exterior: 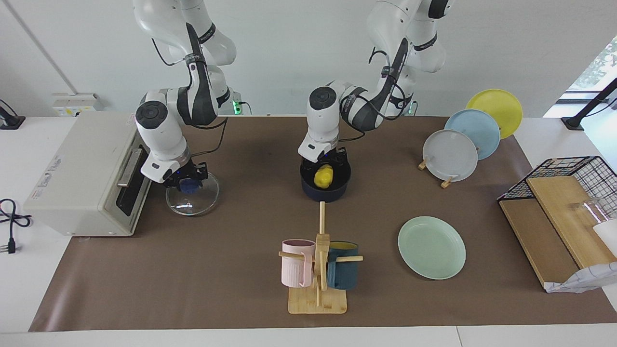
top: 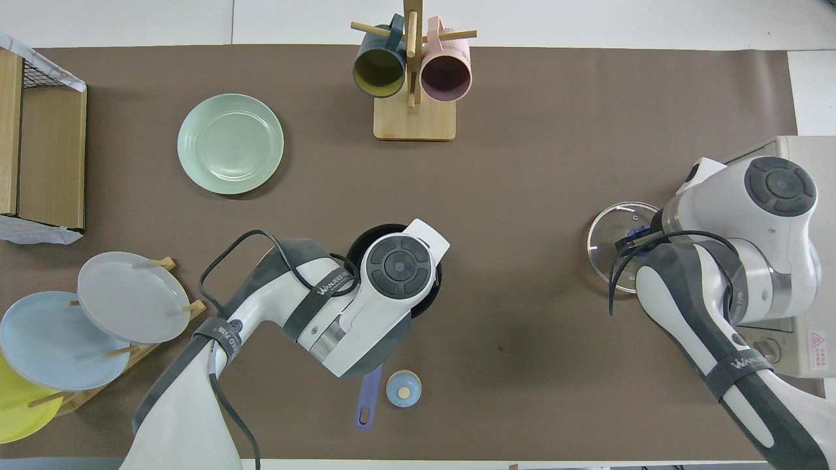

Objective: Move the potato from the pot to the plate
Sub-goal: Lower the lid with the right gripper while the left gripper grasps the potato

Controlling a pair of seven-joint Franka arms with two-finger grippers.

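A white tabletop (exterior: 29, 284) carries a brown mat (exterior: 193, 270) across most of the frame. On the mat: pot (exterior: 326, 191) at centre, mint-green plate (exterior: 432, 247) lower right, mug rack (exterior: 317, 299) bottom centre, plate stand (exterior: 446, 182) upper right. A toaster oven (exterior: 82, 178) sits at left, a wire basket (exterior: 573, 173) at right.

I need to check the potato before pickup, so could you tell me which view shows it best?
The facing view: the potato lies plainly visible in the pot, just below the left claw. In the overhead view the left arm covers it completely.
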